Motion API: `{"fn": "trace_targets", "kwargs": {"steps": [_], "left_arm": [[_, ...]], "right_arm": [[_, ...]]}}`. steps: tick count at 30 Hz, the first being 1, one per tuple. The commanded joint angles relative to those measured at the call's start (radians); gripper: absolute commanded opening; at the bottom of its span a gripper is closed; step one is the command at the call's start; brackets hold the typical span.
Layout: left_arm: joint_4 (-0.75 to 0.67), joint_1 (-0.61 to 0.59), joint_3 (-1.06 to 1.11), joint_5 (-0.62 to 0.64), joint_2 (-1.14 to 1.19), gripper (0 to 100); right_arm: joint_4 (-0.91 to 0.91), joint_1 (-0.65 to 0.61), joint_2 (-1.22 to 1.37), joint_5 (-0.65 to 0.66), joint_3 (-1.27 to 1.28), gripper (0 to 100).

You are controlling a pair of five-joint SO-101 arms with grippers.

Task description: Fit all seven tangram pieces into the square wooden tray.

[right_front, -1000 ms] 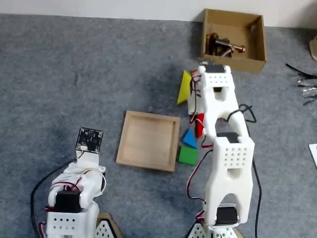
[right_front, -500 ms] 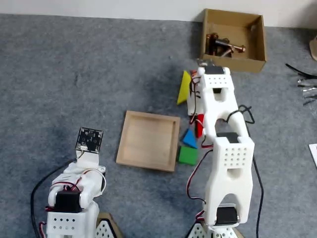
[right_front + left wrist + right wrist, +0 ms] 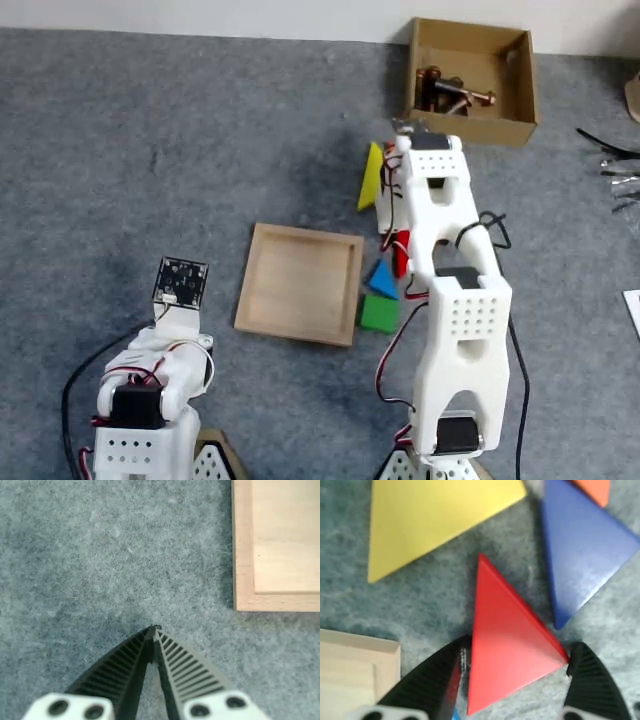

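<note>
**Q.** How does the right gripper point(image 3: 520, 650) stand?

**A.** Its jaws are spread and flank the red triangle point(image 3: 507, 640), one on each side, with nothing pinched. The piece lies flat on the grey felt directly under the gripper. Its sharpest corner points away from the gripper, toward the yellow triangle point(image 3: 430, 515), so its long axis runs roughly between the jaws.

**Q.** What lies beyond it?

**A.** A large blue triangle point(image 3: 580, 555) sits just beside it, with an orange piece point(image 3: 592, 487) past that. A corner of the square wooden tray point(image 3: 355, 665) lies near. In the high view the tray point(image 3: 300, 232) holds no pieces. A small blue triangle point(image 3: 382, 278) and a green square point(image 3: 379, 313) sit just beside its edge, on the right arm's side.

**Q.** Which arm is nearer?

**A.** The right, judged best placed for this pick. The left gripper point(image 3: 153, 632) is pressed together over bare felt, on the tray's left side.

**Q.** Any writing?

**A.** None can be read on the pieces or the tray.
</note>
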Motion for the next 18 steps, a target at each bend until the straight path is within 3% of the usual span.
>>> {"fn": "trace_targets", "kwargs": {"steps": [1,5,18], "left_arm": [[0.003,-0.01,0.019,-0.009,-0.005,1],[0.003,-0.01,0.019,-0.009,-0.005,1],[0.003,-0.01,0.019,-0.009,-0.005,1]], "right_arm": [[-0.019,-0.021,-0.021,0.014,-0.007,27.4],[-0.019,-0.021,-0.021,0.012,-0.007,22.4],[-0.018,-0.021,-0.021,0.006,-0.007,22.1]]}}
